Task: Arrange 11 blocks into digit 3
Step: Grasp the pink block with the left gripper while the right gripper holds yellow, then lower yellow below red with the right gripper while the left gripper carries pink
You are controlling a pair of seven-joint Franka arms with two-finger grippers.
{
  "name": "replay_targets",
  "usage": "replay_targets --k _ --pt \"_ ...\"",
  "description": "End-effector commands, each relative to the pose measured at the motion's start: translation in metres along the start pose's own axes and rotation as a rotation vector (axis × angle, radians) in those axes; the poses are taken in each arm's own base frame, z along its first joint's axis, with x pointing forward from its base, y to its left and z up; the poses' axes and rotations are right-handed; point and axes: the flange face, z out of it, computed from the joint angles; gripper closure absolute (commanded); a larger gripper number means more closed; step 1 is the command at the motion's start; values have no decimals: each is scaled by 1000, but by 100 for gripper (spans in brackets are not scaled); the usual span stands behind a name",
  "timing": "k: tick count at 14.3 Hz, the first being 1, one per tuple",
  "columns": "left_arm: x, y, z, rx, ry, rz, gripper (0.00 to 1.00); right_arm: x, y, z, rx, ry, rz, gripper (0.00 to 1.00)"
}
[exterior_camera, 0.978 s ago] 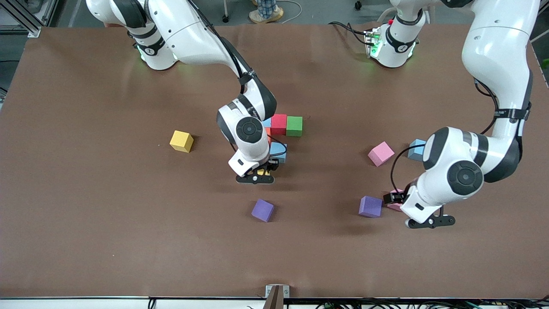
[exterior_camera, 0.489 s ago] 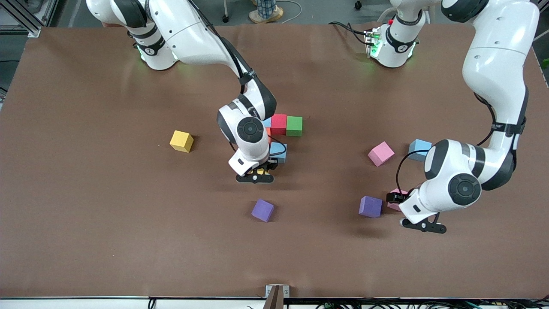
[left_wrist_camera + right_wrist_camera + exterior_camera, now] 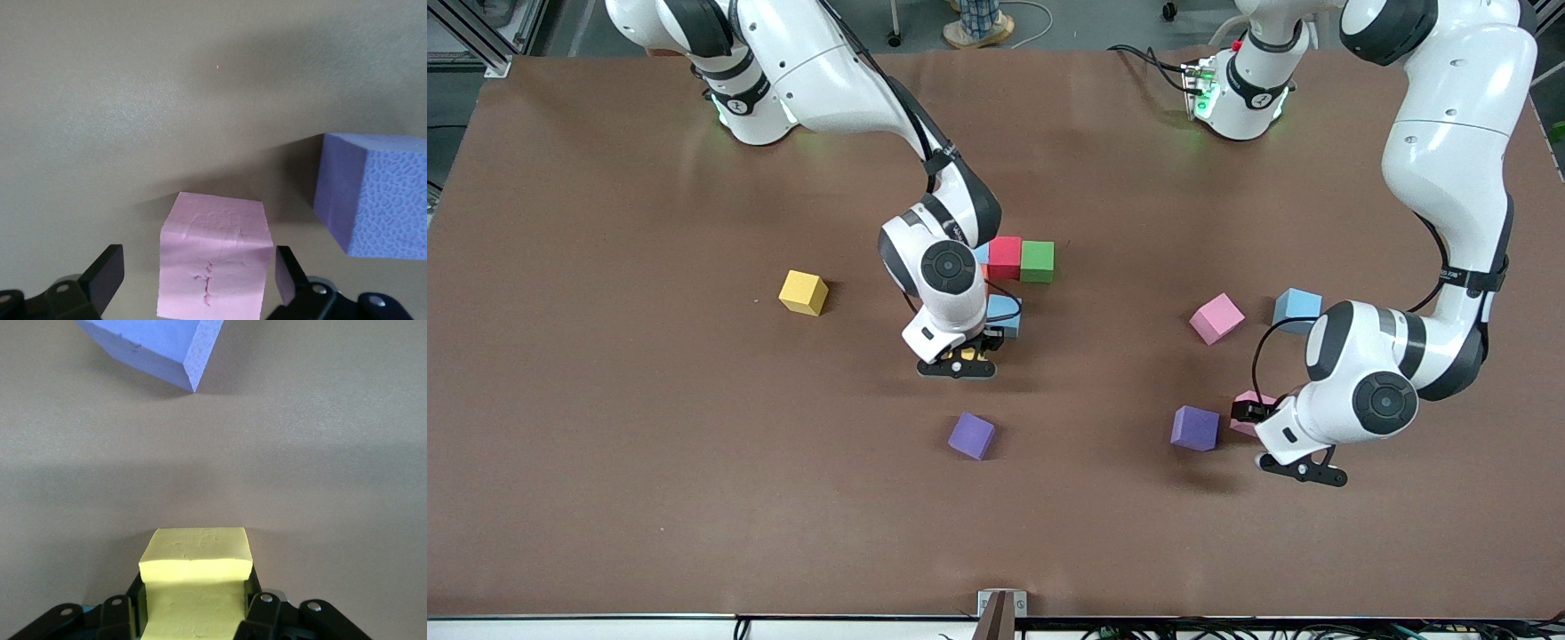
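Note:
The started figure lies mid-table: a red block (image 3: 1005, 257), a green block (image 3: 1037, 261) and a light blue block (image 3: 1005, 311), with more cubes hidden under the right arm. My right gripper (image 3: 963, 359) (image 3: 195, 599) is shut on a yellow block (image 3: 195, 570), low over the table beside the light blue cube. My left gripper (image 3: 1263, 422) (image 3: 198, 277) stands open, one finger on each side of a pink block (image 3: 213, 257) (image 3: 1247, 404) without touching it. A purple block (image 3: 373, 193) (image 3: 1195, 428) lies close beside that pink one.
Loose cubes lie around: a yellow one (image 3: 802, 292) toward the right arm's end, a purple one (image 3: 971, 436) (image 3: 153, 347) nearer the front camera than the right gripper, and a pink one (image 3: 1216, 317) and a light blue one (image 3: 1296, 308) near the left arm.
The left arm's hand has shifted a little toward the purple block and settled over the pink block. The right gripper has barely moved and still holds the yellow block.

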Motion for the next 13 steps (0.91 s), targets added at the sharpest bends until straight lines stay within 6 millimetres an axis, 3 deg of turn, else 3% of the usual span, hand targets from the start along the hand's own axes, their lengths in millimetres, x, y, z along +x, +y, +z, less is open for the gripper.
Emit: replay_targets --k 1,3,5,7,10,13 --pt "1 3 3 4 2 4 1 -9 -1 1 -18 6 10 99" --pt "1 3 11 1 -8 3 7 -10 -3 0 -16 9 8 99" --pt "1 3 13 -2 -10 -4 30 -10 -3 1 -15 6 16 99" --pt "1 5 10 -1 -7 -43 46 -10 -2 1 -18 6 20 99" --pt "2 1 -12 10 16 -89 71 -10 -2 1 -18 4 23 99" --pt "-2 -1 -51 25 44 -137 71 -10 -2 1 -19 3 27 99"
